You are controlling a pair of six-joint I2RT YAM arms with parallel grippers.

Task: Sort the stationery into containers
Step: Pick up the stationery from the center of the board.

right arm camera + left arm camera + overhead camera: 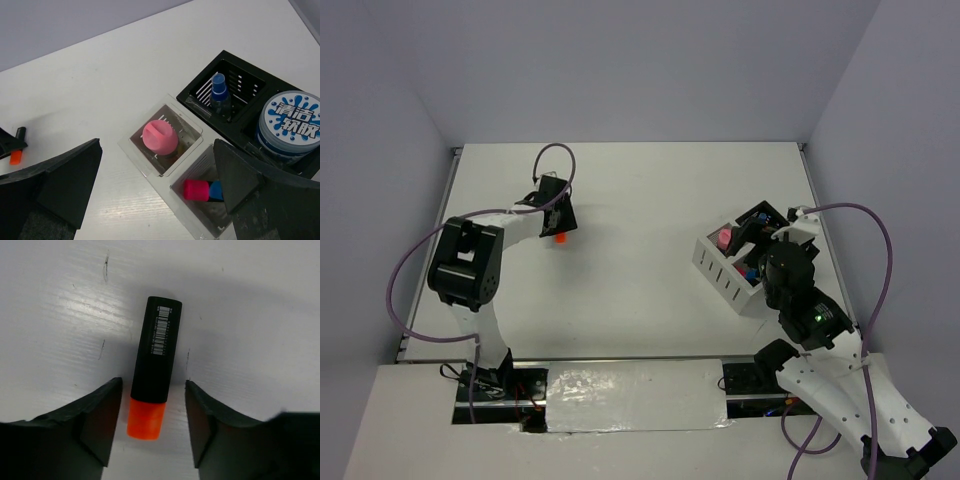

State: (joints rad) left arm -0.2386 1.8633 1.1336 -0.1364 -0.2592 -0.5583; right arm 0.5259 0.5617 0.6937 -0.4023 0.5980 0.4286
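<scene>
There are three highlighters, one orange highlighter (150,385) at ten o'clock on the one table (640,200) and one pink highlighter (195,190) beside one blue highlighter (216,190) in the one organizer (718,272) at three o'clock, plus one tube (160,137), one bottle (220,92) and one tub (290,122).

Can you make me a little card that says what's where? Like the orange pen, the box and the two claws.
orange highlighter: lying flat on the table
left gripper: open, one finger each side of the orange highlighter, not touching it
right gripper: open, empty, above the organizer
organizer: holds pink-capped tube, pink highlighter, blue highlighter, bottle, blue tub
outside the organizer: only the orange highlighter shows
</scene>
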